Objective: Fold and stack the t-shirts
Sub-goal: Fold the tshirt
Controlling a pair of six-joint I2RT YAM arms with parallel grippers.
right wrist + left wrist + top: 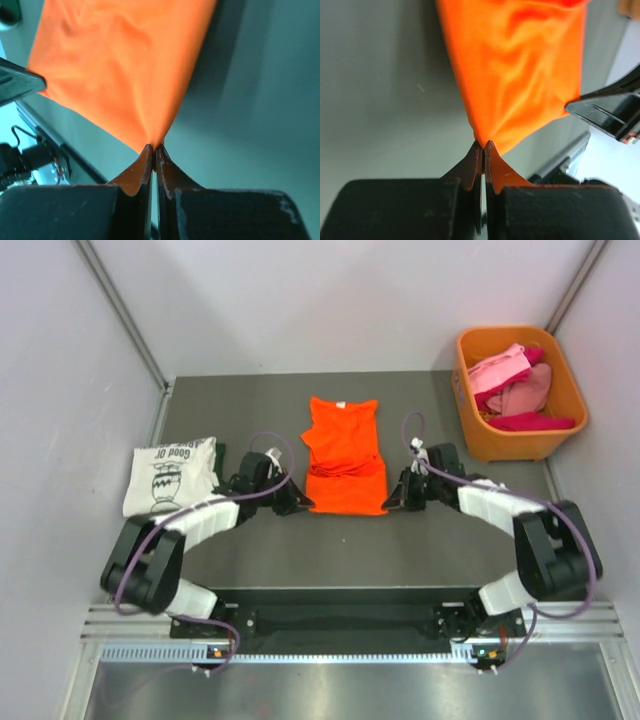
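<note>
Pinching the limp, light orange t-shirt (345, 455) by its near corners, left hand (484, 146) and right hand (153, 148) closed tight

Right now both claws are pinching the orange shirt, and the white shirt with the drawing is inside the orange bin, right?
Not quite. The white shirt isn't in the orange bin. It lies flat on the table, over on the left side, as the top view shows. The rest is right: the left claw and the right claw both pinch the orange shirt.
</note>
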